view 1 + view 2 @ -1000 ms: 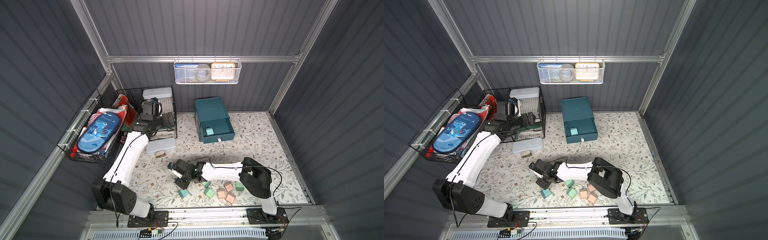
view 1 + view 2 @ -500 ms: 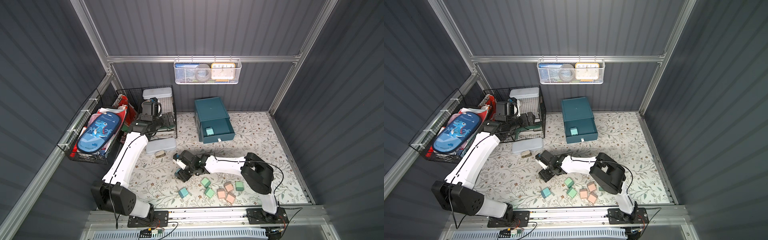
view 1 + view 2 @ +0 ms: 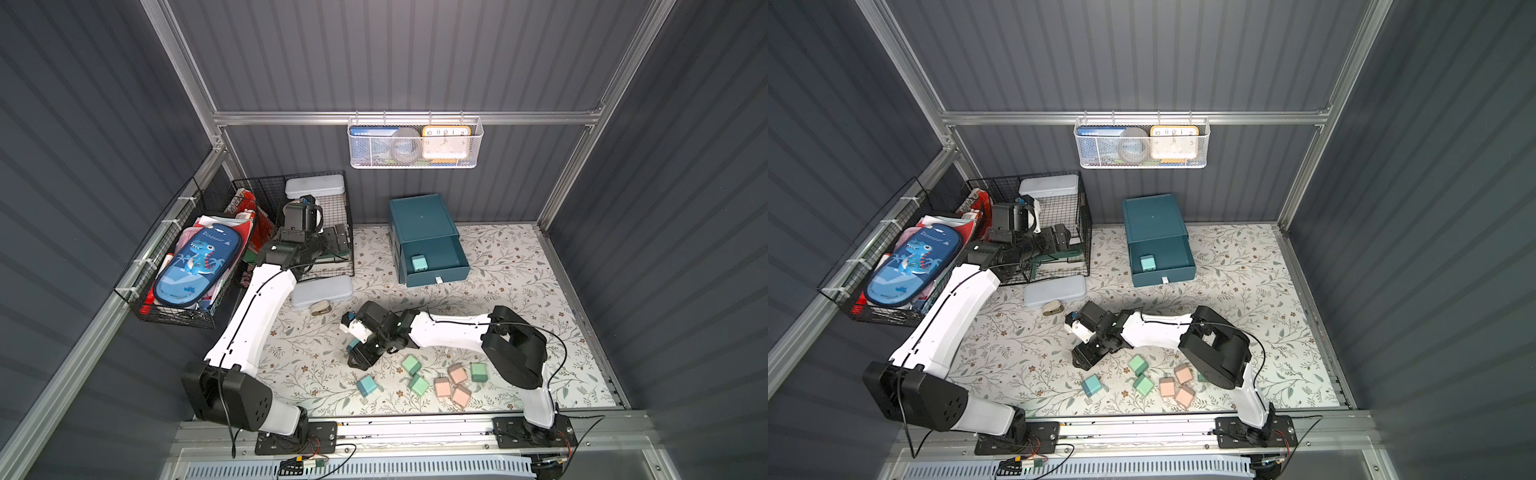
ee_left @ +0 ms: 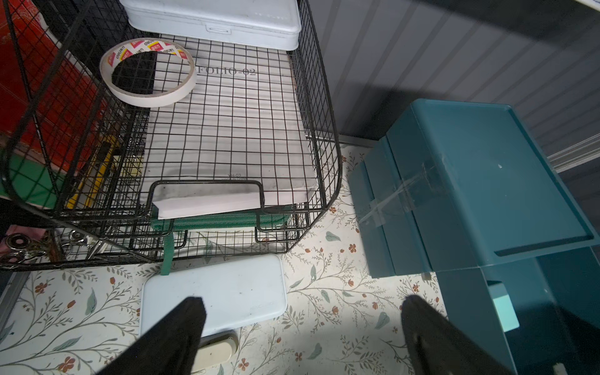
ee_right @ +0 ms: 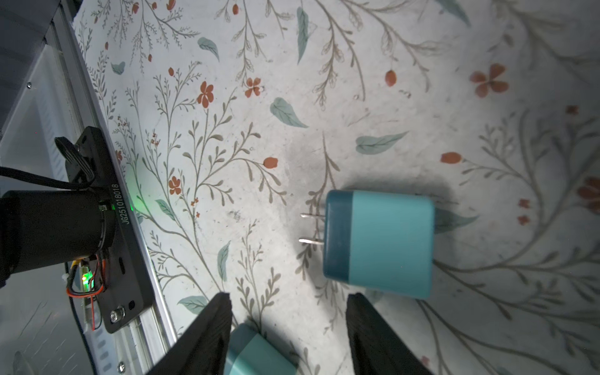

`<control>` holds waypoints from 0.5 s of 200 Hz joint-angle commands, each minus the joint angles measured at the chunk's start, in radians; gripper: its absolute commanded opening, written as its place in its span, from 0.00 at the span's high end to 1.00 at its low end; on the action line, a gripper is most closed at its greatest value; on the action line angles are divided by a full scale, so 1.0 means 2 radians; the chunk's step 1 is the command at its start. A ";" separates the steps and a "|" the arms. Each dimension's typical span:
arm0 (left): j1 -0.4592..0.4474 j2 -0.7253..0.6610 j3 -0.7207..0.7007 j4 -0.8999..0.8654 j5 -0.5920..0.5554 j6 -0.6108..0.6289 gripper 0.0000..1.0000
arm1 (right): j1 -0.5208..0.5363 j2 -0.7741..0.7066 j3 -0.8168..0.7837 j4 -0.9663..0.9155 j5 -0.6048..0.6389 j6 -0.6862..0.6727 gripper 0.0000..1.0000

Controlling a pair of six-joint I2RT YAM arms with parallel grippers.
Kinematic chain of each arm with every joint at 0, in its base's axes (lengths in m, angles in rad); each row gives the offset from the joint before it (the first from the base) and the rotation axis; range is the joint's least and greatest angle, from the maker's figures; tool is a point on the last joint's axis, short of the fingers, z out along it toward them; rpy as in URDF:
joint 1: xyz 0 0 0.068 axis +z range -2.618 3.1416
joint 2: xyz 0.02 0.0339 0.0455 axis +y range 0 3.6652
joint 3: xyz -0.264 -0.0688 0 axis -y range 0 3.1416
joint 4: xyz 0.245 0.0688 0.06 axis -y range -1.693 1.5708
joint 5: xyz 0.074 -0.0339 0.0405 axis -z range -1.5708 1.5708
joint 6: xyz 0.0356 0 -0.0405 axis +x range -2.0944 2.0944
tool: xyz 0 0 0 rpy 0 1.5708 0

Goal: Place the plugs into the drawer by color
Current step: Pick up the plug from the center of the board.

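Count: three rounded-cube blue plugs [image 3: 368, 385], three green plugs [image 3: 417, 385], three pink plugs [image 3: 441, 388].
My right gripper [image 5: 289, 295], half-open, is near one blue; left gripper [image 4: 302, 298] gapes wide.

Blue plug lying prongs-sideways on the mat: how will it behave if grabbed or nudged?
The blue plug looks like a rigid shell, so it probably won't deform in a grip. Its flat side rests on the floral mat, so a push should slide it, not roll it. Rounded, smooth-looking edges might slip if caught off-centre.
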 commanded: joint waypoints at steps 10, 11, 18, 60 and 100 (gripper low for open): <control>0.000 0.007 0.037 -0.022 -0.005 -0.007 0.01 | 0.014 -0.014 0.028 -0.042 0.028 -0.053 0.41; 0.000 0.007 0.039 -0.023 -0.004 -0.007 0.01 | 0.014 -0.016 0.029 -0.044 0.031 -0.058 0.41; 0.001 0.006 0.050 -0.026 -0.004 -0.007 0.01 | 0.014 -0.031 0.029 -0.055 0.063 -0.095 0.40; 0.004 -0.002 0.101 -0.057 0.009 -0.002 0.01 | -0.042 -0.107 -0.048 0.025 -0.059 -0.350 0.33; 0.011 0.013 0.125 -0.074 0.030 0.001 0.01 | -0.067 -0.050 0.026 -0.052 -0.149 -0.510 0.36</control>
